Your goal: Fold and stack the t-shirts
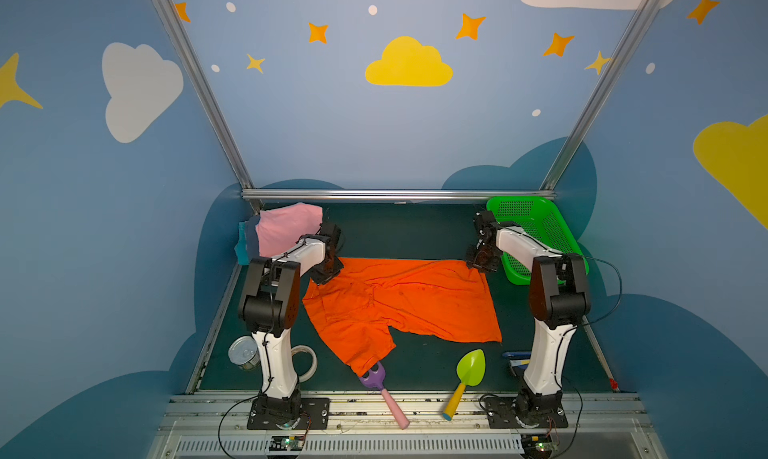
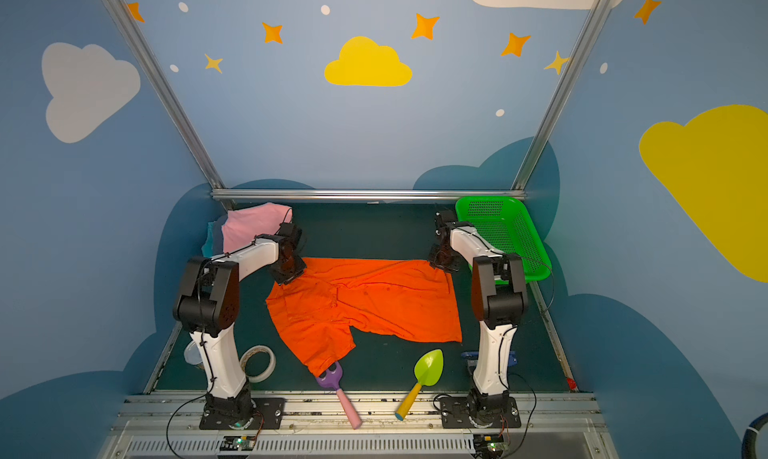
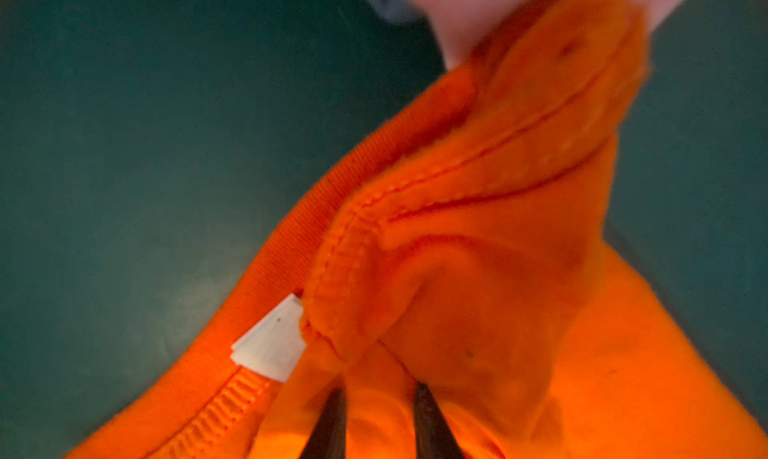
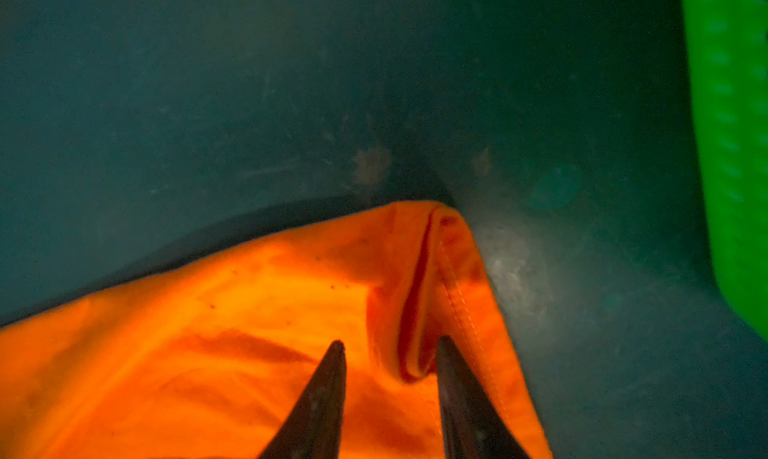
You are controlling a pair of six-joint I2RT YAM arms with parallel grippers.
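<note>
A bright orange t-shirt lies spread and creased on the dark green table, one sleeve pointing at the front edge. My left gripper sits at its far left corner by the collar and white tag, with its jaws apart over the bunched orange cloth. At the shirt's far right corner, my right gripper stands open above the flat hem. A folded pink t-shirt tops a stack at the back left, with a grey-blue one and a teal one showing underneath.
A green perforated basket stands at the back right, close to my right arm. Along the front lie a tin can, a tape roll, a purple toy fork, a green toy trowel and a blue object.
</note>
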